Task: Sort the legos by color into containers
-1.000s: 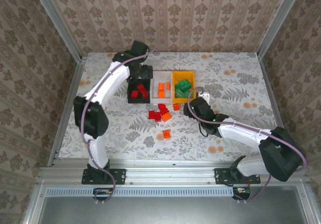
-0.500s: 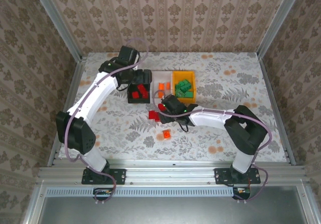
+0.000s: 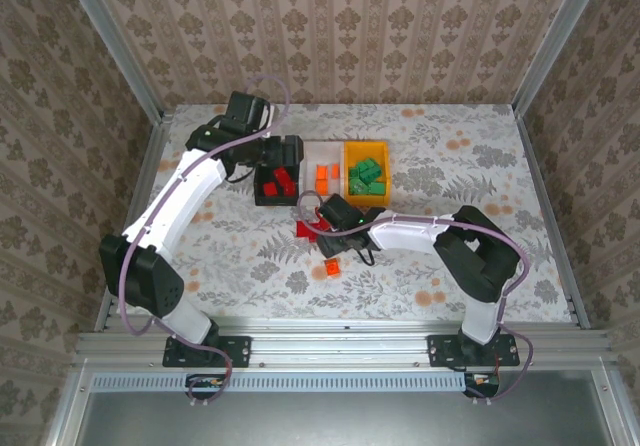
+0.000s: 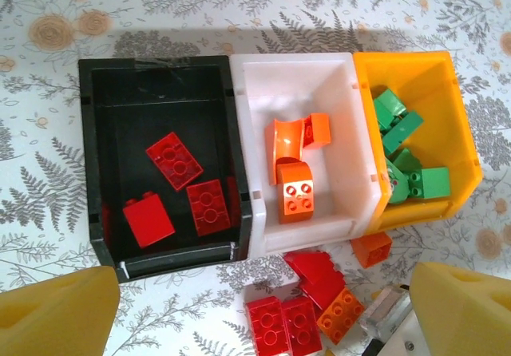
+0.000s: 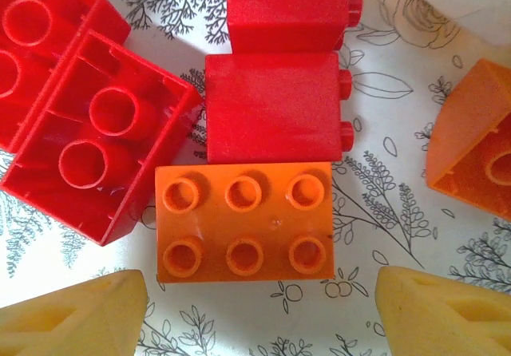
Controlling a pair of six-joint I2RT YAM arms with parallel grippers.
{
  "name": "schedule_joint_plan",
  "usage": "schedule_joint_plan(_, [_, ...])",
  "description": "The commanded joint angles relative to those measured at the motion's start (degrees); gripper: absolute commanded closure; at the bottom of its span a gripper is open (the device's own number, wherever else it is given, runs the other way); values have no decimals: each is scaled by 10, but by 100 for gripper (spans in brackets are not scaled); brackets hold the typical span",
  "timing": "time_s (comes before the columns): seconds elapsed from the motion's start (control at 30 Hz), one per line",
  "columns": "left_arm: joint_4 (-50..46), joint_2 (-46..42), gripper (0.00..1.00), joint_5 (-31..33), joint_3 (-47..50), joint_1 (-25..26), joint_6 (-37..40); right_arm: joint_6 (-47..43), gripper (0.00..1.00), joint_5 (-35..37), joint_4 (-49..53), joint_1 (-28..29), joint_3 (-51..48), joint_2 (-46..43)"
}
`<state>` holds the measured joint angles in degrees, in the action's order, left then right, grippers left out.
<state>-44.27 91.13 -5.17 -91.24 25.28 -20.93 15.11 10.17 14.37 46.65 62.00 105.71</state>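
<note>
Three containers stand in a row at the back: a black bin (image 3: pixel 262 188) with red legos (image 4: pixel 174 160), a white bin (image 4: pixel 339 124) with orange ones (image 4: pixel 295 196), and a yellow-orange bin (image 4: pixel 459 144) with green ones (image 4: pixel 403 132). My left gripper (image 3: pixel 284 156) hangs open above the black bin, its fingertips (image 4: pixel 56 312) wide apart and empty. In front of the bins lies a loose pile of red legos (image 3: pixel 306 229). My right gripper (image 5: pixel 255 316) is open low over that pile. An orange six-stud brick (image 5: pixel 243 220) lies just ahead of its fingertips, untouched.
A single orange brick (image 3: pixel 331 268) lies nearer the front. Another orange brick (image 4: pixel 372 248) sits against the yellow-orange bin's front. One upturned red brick touches the six-stud brick's left side, with another beyond it. Metal frame rails (image 3: pixel 140 206) border the table, with open flowered cloth to the right.
My right gripper swept left from beside the yellow-orange bin to the loose pile. My left arm's elbow swung out to the left while its jaws spread wider over the black bin.
</note>
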Motion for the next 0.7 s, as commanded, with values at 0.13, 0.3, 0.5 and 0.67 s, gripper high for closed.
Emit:
schedule_joint_plan(0.13, [3,0,5,-8,1,-10,1,-17,26,27,16,-1,45,46])
schedule_joint_plan(0.3, [3,0,4,-8,2,-11,1,-24,30,38,9,-9,60,61])
schedule_joint_plan(0.5, [3,0,4,-9,2,-12,1,-25,44,28,2,-15,57,57])
schedule_joint_plan(0.67, [4,-1,4,-13,2,-14,0,-8,53,26,-17,-12,16,18])
